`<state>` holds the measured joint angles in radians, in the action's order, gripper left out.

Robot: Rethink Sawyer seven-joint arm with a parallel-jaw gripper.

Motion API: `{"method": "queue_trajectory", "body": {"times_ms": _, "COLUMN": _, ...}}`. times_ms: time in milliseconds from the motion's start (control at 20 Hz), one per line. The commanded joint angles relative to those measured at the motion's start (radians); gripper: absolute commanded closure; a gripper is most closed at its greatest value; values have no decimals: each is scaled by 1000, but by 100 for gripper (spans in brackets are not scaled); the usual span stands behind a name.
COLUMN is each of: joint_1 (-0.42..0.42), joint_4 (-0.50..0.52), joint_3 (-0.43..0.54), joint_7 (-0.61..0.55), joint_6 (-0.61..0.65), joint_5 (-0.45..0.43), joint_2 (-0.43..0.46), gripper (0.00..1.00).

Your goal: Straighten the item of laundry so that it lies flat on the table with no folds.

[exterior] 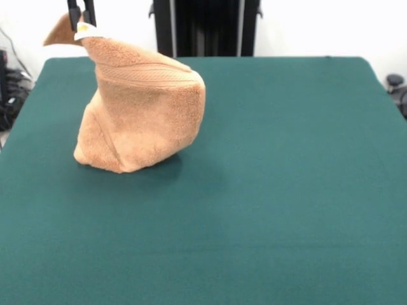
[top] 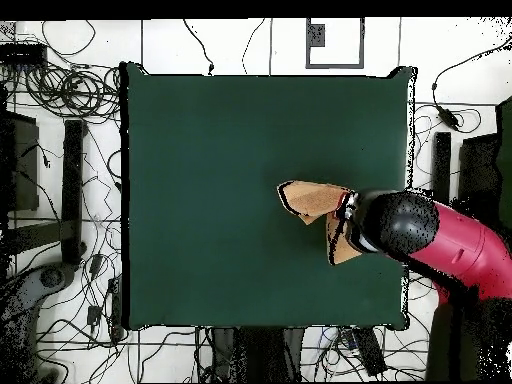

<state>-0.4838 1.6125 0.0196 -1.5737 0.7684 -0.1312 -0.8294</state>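
The orange-tan towel [exterior: 143, 108] is lifted by one corner at the far left of the green table [exterior: 286, 184]. Its lower part rests bunched and folded on the cloth, with a woven border band across the upper part. My gripper [exterior: 81, 19] comes down from the top edge and is shut on the raised corner, right by the small white tag [exterior: 84, 30]. In the overhead view the towel [top: 312, 200] shows right of the table's [top: 220, 180] middle, partly under my red and black arm [top: 440, 245], which hides the gripper.
The black pedestal [exterior: 206, 25] stands behind the table's far edge. Cables and stands [top: 70, 150] lie on the floor around the table. The towel sits close to the table's left edge in the front view.
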Motion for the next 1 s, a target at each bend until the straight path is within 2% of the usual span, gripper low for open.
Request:
{"method": "queue_trajectory", "body": {"times_ms": 50, "joint_1": 15, "joint_4": 121, "joint_3": 122, "joint_7": 34, "joint_6": -50, "joint_5": -27, "joint_2": 31, "gripper": 100}}
{"method": "queue_trajectory", "body": {"times_ms": 450, "joint_1": 93, "joint_4": 182, "joint_3": 90, "joint_7": -83, "joint_6": 93, "joint_5": 67, "joint_2": -82, "gripper": 100}}
{"method": "queue_trajectory", "body": {"times_ms": 650, "joint_1": 153, "joint_4": 177, "joint_3": 51, "joint_7": -147, "joint_6": 184, "joint_5": 87, "joint_2": -139, "gripper": 100}}
{"method": "queue_trajectory", "body": {"times_ms": 1000, "joint_1": 222, "joint_4": 159, "joint_3": 11, "joint_7": -214, "joint_6": 279, "joint_5": 120, "joint_2": -177, "gripper": 100}}
